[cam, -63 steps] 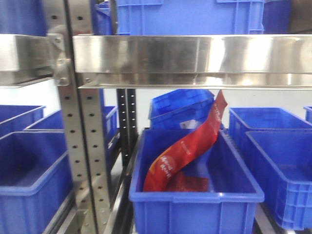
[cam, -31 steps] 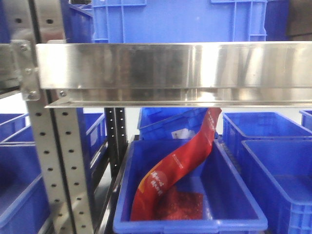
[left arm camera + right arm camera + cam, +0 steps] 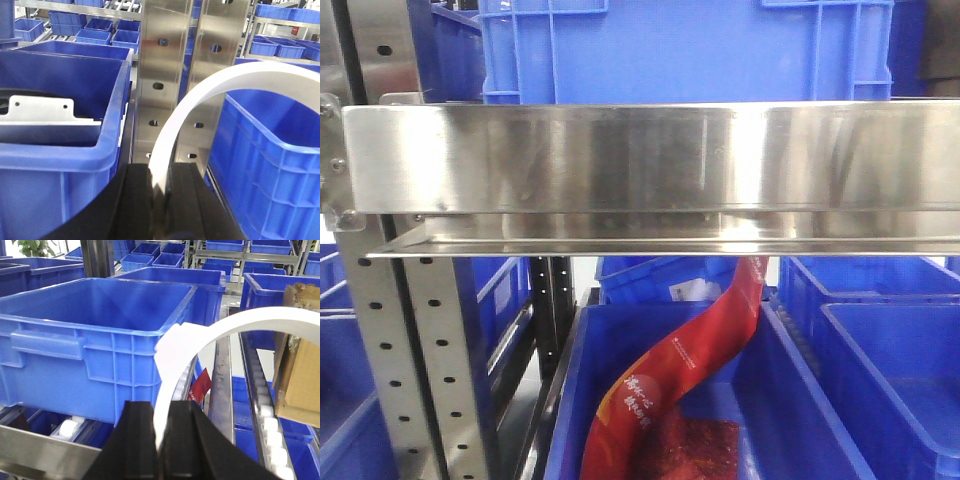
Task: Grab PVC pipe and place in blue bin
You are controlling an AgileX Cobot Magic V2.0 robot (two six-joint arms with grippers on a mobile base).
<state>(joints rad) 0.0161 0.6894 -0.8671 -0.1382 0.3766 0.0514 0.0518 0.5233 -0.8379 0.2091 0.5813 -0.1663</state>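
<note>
A white curved strip point(image 3: 200, 95) arcs up and to the right out of my left gripper point(image 3: 161, 172), whose black jaws are shut on nothing. My right gripper point(image 3: 162, 407) is likewise shut on nothing, and has a white curved strip point(image 3: 240, 320) that bends rightward. I cannot tell whether these strips are the PVC pipe. A blue bin point(image 3: 570, 400) on the lower shelf holds a red bag point(image 3: 690, 360). Neither gripper shows in the front view.
A steel shelf rail point(image 3: 640, 160) crosses the front view, with a blue crate point(image 3: 680, 50) above it and a perforated post point(image 3: 410, 360) at the left. A steel upright point(image 3: 165, 60) stands between two blue bins point(image 3: 60, 155) point(image 3: 270, 150). A cardboard box point(image 3: 300, 370) sits right of a large blue bin point(image 3: 100, 340).
In the front view the shelf rail has sunk lower and grown larger. The post has slid left and the bin with the red bag has dropped toward the bottom edge.
</note>
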